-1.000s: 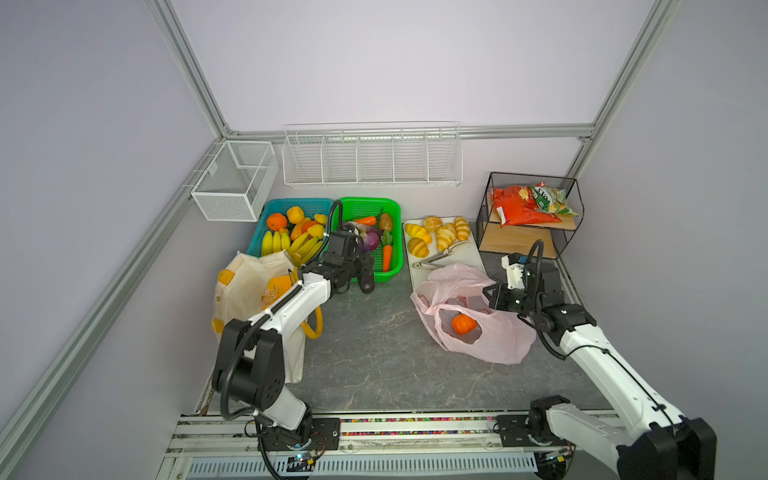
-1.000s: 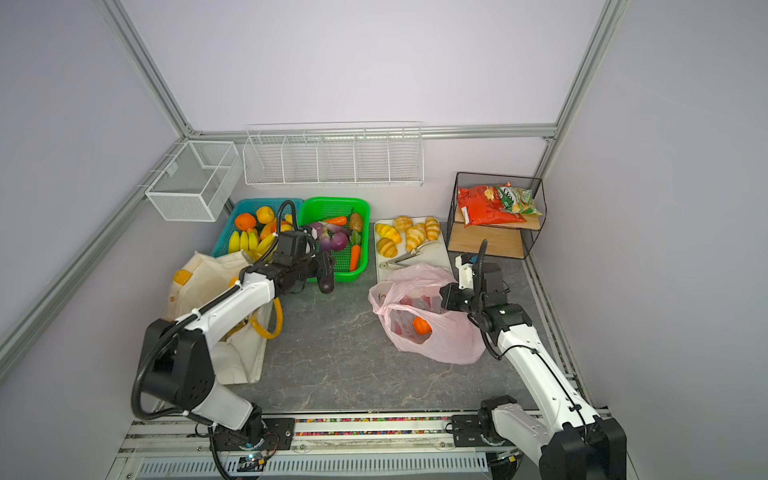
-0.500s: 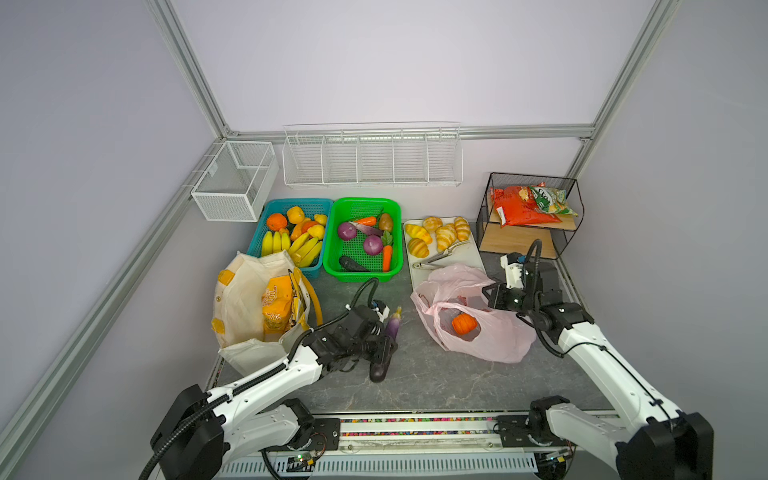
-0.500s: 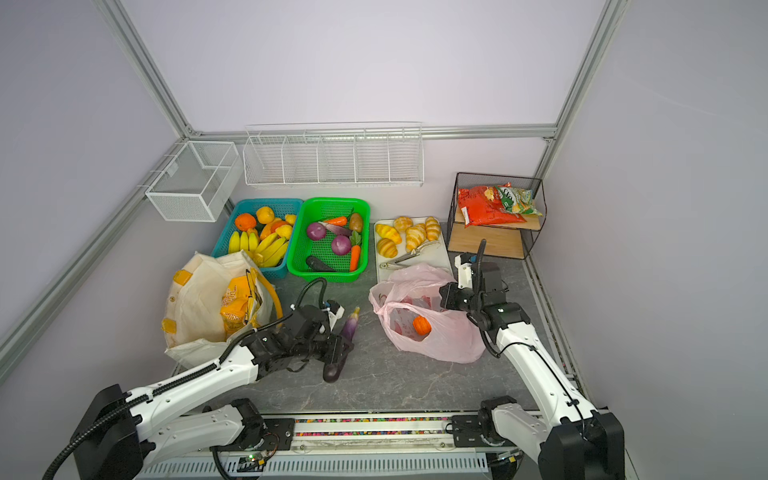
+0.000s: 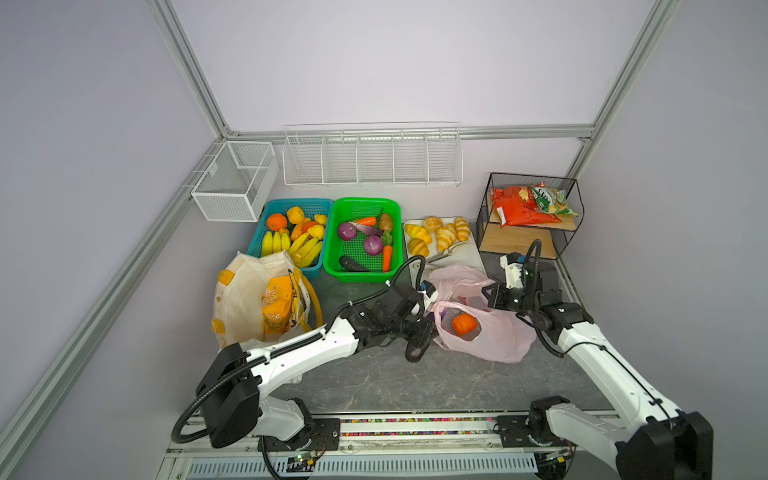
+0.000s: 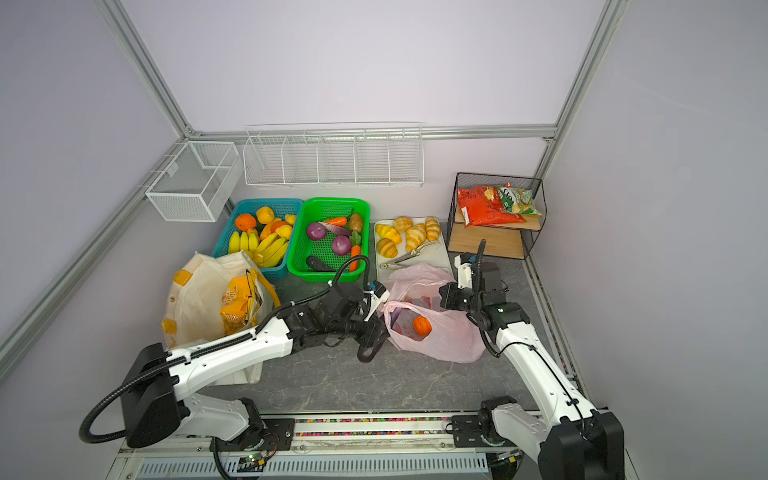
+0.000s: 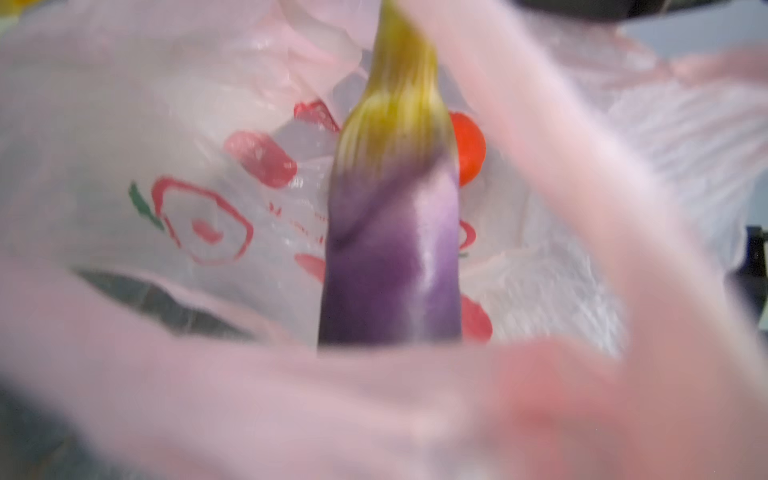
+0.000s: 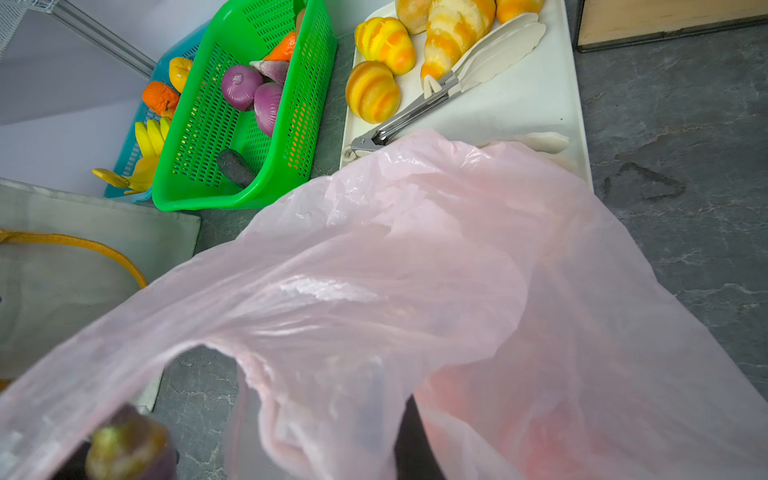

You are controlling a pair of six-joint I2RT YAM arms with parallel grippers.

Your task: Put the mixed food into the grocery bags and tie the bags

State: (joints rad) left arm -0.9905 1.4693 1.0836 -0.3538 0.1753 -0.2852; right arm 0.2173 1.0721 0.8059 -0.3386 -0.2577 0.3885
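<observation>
The pink grocery bag lies right of centre in both top views, mouth facing left, with an orange pumpkin inside. My left gripper is at that mouth, shut on a purple eggplant whose green stem points into the bag. Pink plastic hides its jaws in the left wrist view. My right gripper is shut on the bag's upper rim and holds it up. The right wrist view shows that bag and the eggplant's tip. The cream tote stands at the left with orange snack packets in it.
A green basket holds purple onions, carrots and a dark eggplant. Next to it are a blue basket of bananas and oranges and a white tray with croissants and tongs. A black wire shelf carries red and green packets.
My left arm has swung from the green basket down to the front and then right, bringing the eggplant to the pink bag's mouth. The right arm has not moved.
</observation>
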